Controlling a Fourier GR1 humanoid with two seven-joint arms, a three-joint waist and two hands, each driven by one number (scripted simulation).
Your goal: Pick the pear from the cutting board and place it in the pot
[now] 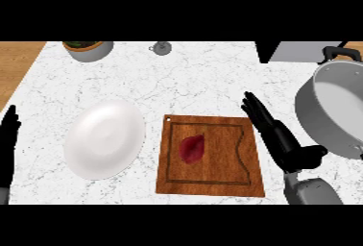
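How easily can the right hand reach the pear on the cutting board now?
Probably yes: the right hand is open just beside the cutting board, and nothing stands between it and the pear, which lies uncovered.

Before me, white veined marble counter (212, 72); grained wooden cutting board (212, 163); glossy white plate (105, 139); brushed metal pot (333, 110)

pot (333, 115) cut by right edge, left robot hand (8, 139) partly cropped
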